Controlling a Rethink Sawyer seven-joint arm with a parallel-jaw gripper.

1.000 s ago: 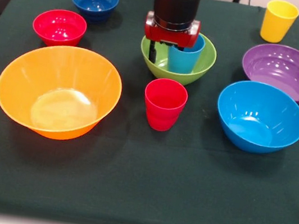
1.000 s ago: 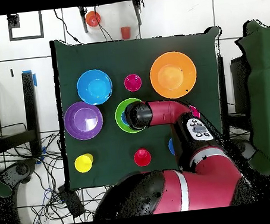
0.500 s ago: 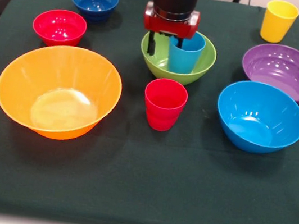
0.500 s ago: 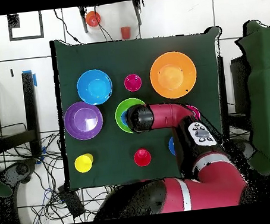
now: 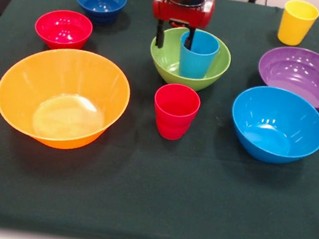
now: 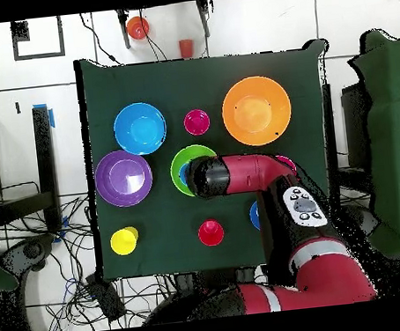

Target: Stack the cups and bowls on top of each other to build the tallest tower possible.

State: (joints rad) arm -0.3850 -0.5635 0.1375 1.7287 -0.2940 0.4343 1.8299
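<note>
A light blue cup [image 5: 198, 54] stands upright inside the green bowl [image 5: 209, 73] at the back middle of the table. My gripper [image 5: 173, 39] hangs just above the bowl's left part, open and empty, with its right finger at the cup's left rim. A red cup [image 5: 175, 111] stands in front of the green bowl. A yellow cup [image 5: 297, 22] stands at the back right. The orange bowl [image 5: 63, 97], small red bowl [image 5: 63, 28], small dark blue bowl [image 5: 101, 2], purple bowl [image 5: 303, 75] and blue bowl [image 5: 277, 124] stand apart. In the overhead view the arm [image 6: 244, 170] covers the gripper.
A second red cup [image 6: 211, 232] stands near the table edge by the robot's base, hidden by the arm in the front view. The table [image 5: 154, 191] has a dark green cloth. Cables and chairs lie around it on the floor.
My gripper has risen from down in the green bowl to just above its rim. The light blue cup stays standing in the bowl.
</note>
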